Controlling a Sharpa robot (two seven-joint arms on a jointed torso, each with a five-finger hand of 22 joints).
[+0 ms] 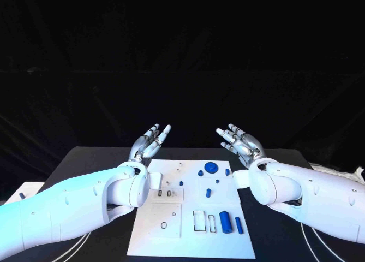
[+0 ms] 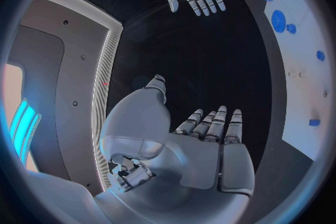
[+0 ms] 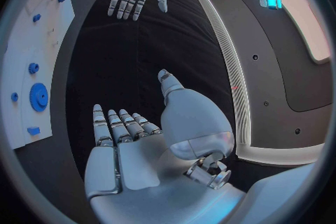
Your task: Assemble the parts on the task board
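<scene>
Above the far end of the board, the left hand and right hand hover tilted, fingers spread, holding nothing. The board lies mid-table; on it rest a blue gear, a blue cylinder and smaller blue parts.

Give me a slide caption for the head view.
Both hands, left and right, open above the task board; blue parts untouched.
</scene>
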